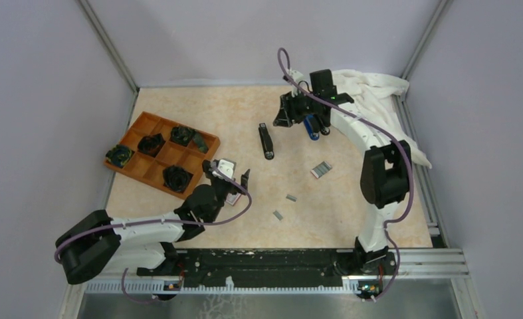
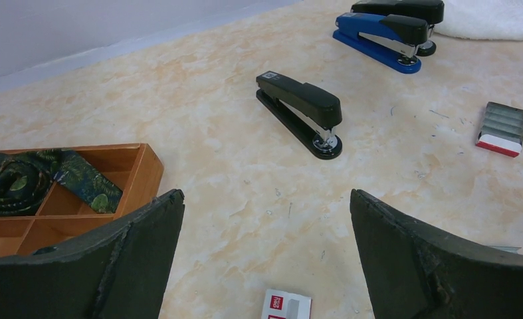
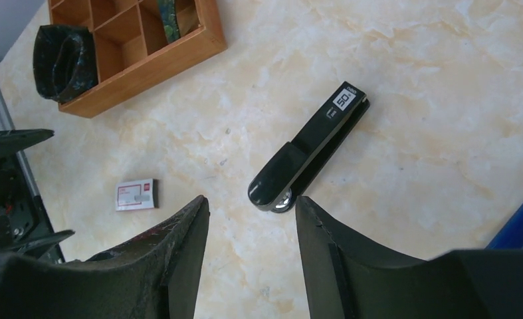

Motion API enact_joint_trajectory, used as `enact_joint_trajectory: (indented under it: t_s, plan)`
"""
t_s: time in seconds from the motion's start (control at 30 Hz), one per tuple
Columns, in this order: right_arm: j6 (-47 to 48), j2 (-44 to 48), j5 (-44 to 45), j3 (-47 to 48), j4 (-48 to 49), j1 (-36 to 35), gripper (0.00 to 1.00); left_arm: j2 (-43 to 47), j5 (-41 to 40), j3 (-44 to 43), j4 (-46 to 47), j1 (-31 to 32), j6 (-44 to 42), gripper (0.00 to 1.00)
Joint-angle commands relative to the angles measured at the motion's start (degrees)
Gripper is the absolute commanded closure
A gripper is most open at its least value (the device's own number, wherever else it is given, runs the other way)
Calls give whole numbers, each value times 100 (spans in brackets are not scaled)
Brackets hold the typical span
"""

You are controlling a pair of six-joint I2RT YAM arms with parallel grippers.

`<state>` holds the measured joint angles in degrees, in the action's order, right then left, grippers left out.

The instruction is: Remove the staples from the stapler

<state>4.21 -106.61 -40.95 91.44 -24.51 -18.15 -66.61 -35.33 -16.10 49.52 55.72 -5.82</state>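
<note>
The black stapler [image 1: 266, 141] lies closed on the table, left of my right gripper [image 1: 286, 119]. In the right wrist view its rounded head [image 3: 308, 149] sits just beyond my right gripper [image 3: 252, 203], whose jaws stand apart with only bare table between them. Two short grey strips of staples [image 1: 291, 197] [image 1: 278, 214] lie loose on the table's near middle. My left gripper [image 1: 228, 171] hovers near the tray's corner, wide open and empty [image 2: 266, 196], facing the stapler [image 2: 302, 113] from a distance.
A blue stapler [image 2: 378, 38] and a second black one [image 2: 401, 8] lie by the white cloth [image 1: 371, 90] at the back right. An open pack of staples [image 1: 321, 170] sits mid-table. A white-and-red box [image 2: 286, 306] lies under my left gripper. The wooden tray [image 1: 127, 137] stands left.
</note>
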Motion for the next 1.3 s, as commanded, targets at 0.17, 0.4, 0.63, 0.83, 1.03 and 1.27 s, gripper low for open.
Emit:
enact_joint_trajectory:
  t_s: [0.17, 0.4, 0.63, 0.83, 1.03, 1.27]
  plan:
    - [394, -642, 1077, 852, -449, -523, 48, 144, 27, 104, 302, -16, 18, 1]
    - [294, -1026, 2233, 1172, -677, -972, 48, 183, 37, 150, 351, -12, 13, 1]
    - [-264, -1364, 2872, 1503, -800, -1208, 45, 208, 18, 177, 380, -12, 21, 1]
    - [-490, -1539, 3267, 1618, -942, -1352, 43, 227, 18, 201, 401, -13, 25, 1]
    - [-551, -1794, 3626, 1825, -1216, -1463, 42, 245, 24, 221, 425, -17, 22, 1]
    - [-610, -1871, 3642, 1811, -1225, -1480, 41, 253, 26, 230, 433, -10, 23, 1]
